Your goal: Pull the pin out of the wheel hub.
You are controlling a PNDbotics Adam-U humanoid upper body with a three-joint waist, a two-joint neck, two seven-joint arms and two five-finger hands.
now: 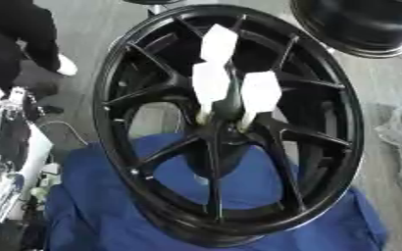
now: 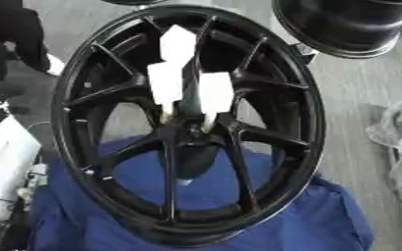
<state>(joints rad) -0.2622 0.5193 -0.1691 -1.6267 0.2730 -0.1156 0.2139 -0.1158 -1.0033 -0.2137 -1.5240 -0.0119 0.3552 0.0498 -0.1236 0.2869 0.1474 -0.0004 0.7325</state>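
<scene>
A rumpled blue cloth [image 1: 93,206] carries a glossy black multi-spoke wheel [image 1: 230,122], tilted. At its hub [image 1: 214,128] stand three white blocky pins [image 1: 260,93]. Beyond lies another black rim [image 1: 359,24]. Only the left hand shows.

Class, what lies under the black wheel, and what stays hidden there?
A blue cloth lies under the black wheel and shows between its spokes. Whatever the cloth covers is hidden.

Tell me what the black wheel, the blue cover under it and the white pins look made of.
Black wheel: likely metal, glossy black, with sheen along the rim. Blue cover: soft cloth, matte and draped in folds. White pins: smooth flat white, perhaps plastic; cannot tell for sure.
</scene>
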